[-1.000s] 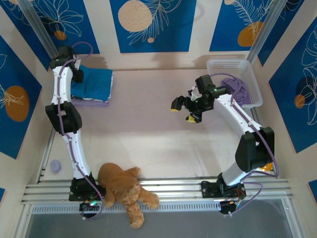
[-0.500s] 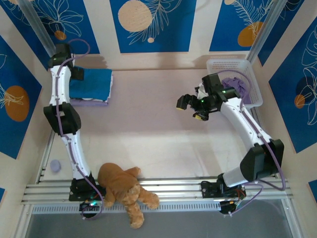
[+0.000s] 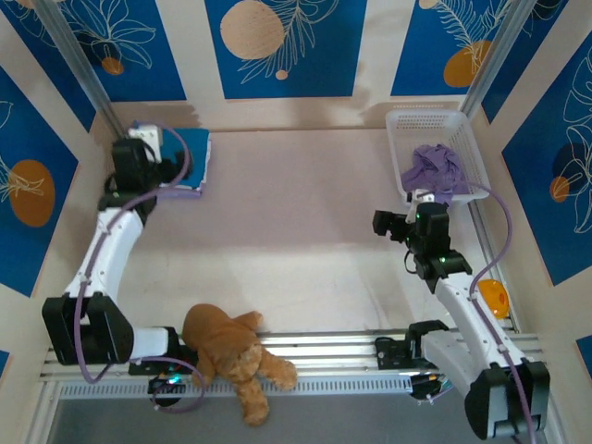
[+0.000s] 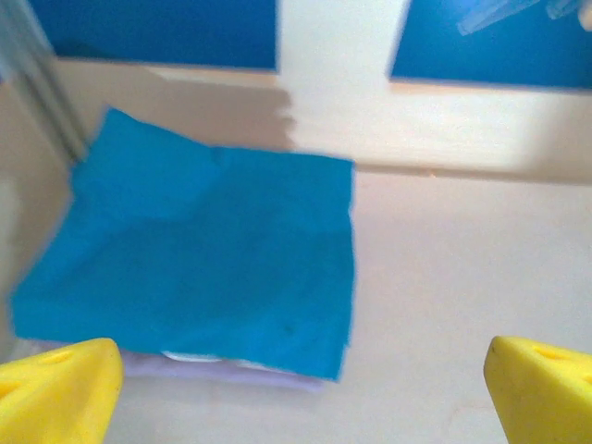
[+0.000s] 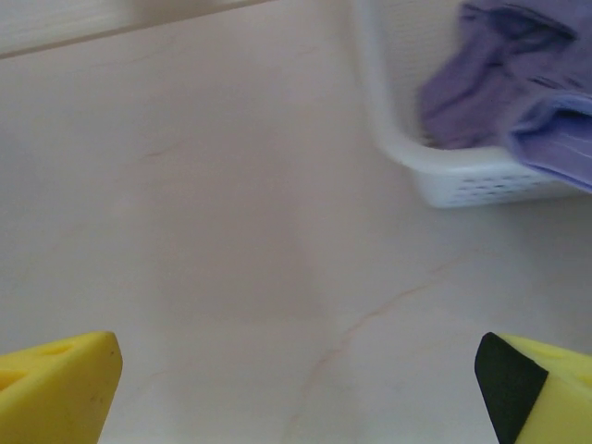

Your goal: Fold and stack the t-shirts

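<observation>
A folded teal-blue t-shirt [image 3: 190, 153] lies on top of a stack at the back left corner. A pale lavender t-shirt [image 3: 176, 191] shows under its near edge. In the left wrist view the teal shirt [image 4: 203, 250] lies flat ahead, with the lavender edge [image 4: 268, 375] and a white sliver beneath it. My left gripper [image 3: 146, 153] [image 4: 301, 398] stands open just short of the stack, holding nothing. A crumpled lavender t-shirt [image 3: 433, 168] [image 5: 499, 83] sits in the white basket [image 3: 405, 125] [image 5: 407, 148]. Over bare table in front of that basket, my right gripper [image 3: 387, 225] [image 5: 296, 388] is open and holds nothing.
A brown teddy bear [image 3: 231, 356] lies on the front rail between the arm bases. A small orange object [image 3: 492, 298] sits beside the right arm at the table's right edge. Patterned walls close the table [image 3: 287, 231] at the back and sides.
My left gripper opened, let go of the teal shirt and drew back from the stack. My right arm pulled back from the table's middle toward the right.
</observation>
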Robot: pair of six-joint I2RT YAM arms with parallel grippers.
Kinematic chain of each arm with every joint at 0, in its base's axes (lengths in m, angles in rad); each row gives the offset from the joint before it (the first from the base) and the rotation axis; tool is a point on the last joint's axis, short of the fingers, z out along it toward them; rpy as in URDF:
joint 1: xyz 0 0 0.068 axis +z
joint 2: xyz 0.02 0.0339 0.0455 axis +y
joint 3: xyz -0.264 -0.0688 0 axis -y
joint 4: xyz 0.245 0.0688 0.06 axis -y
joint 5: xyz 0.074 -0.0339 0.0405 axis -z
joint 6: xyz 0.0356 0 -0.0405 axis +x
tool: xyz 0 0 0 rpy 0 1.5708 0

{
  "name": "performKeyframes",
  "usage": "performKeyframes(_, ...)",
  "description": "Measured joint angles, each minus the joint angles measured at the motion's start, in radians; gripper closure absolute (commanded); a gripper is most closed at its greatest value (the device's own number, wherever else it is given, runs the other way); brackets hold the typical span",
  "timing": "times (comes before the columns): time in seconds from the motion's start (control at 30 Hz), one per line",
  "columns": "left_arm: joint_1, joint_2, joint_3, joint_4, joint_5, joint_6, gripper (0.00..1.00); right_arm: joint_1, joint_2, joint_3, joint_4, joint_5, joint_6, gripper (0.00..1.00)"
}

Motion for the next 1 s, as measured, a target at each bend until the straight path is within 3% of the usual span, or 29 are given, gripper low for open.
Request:
performKeyframes(0.2,-0.033,-0.037,-0.344,0.203,0.042,0.019,0.01,-0.122,0.069,-0.180,0.320,-0.051,-0.021,0.01)
performKeyframes(0.47,-0.038,-0.070,-0.521,0.485,0.026,0.036,0.01,-0.125,0.365,-0.193,0.668,-0.123,-0.057,0.01)
performKeyframes(0.67,-0.055,0.014,-0.606,0.664,-0.029,0.036,0.01,-0.124,0.484,-0.186,0.789,-0.153,-0.069,0.01)
performKeyframes(1.0,-0.057,0.010,-0.659,0.776,-0.092,0.043,0.01,-0.107,0.615,-0.150,0.893,-0.169,-0.084,0.01)
